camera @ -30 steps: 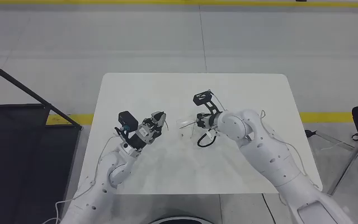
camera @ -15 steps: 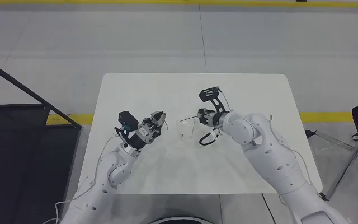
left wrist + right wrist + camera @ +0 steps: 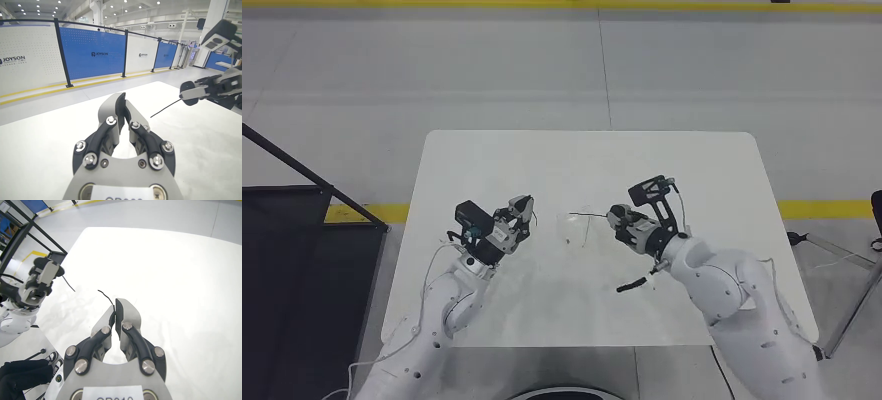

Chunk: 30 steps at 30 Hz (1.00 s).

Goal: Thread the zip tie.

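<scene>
Table (image 3: 492, 160) seen from above has both arms over it. The right gripper (image 3: 613, 214) is clenched on one end of the zip tie (image 3: 587, 213), a thin black line sticking out toward the left gripper (image 3: 525, 206), near it but apart. From the left wrist, the left gripper (image 3: 122, 100) has its pads pressed together, and the zip tie (image 3: 165, 108) juts from the right gripper (image 3: 187, 94) with its free tip in the air above the table. From the right wrist, the zip tie (image 3: 105, 296) leaves the pinched right gripper (image 3: 114, 306) with a slight kink. A second black strand (image 3: 68, 283) juts from the left gripper (image 3: 56, 272), apparently pinched there; whether it is the tie's head end I cannot tell. By its look the tie is feather-light, narrow and springy, so its tip will likely waver. A hold nearer the free end should steady it, though smooth plastic may slip between the pads.
</scene>
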### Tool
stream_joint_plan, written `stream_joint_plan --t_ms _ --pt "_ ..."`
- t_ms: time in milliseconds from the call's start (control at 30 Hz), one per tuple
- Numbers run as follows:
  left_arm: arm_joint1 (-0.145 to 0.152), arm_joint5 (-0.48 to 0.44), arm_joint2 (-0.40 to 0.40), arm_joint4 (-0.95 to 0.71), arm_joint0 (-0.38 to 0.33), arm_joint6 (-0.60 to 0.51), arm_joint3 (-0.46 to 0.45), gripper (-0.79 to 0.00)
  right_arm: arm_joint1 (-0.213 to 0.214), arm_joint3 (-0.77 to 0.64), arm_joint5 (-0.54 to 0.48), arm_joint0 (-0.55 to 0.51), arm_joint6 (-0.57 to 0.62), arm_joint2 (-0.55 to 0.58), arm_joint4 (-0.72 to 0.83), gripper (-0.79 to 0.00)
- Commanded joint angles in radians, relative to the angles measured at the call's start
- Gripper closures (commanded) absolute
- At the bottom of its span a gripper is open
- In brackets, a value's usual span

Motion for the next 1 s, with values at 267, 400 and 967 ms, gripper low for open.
stream_joint_plan --t_ms 267,400,967 --pt "0.000 0.000 0.000 0.000 0.000 0.000 0.000 0.000 0.002 -0.013 -0.005 -0.015 -0.002 0.008 -0.002 0.000" --pt "-0.002 0.048 0.011 0.047 0.005 -0.018 -0.010 0.000 0.002 -0.013 -0.005 -0.015 -0.002 0.008 -0.002 0.000" --pt "-0.027 0.125 0.078 0.158 -0.013 0.116 0.059 0.000 0.009 -0.088 -0.079 -0.117 -0.040 0.086 0.186 0.000"
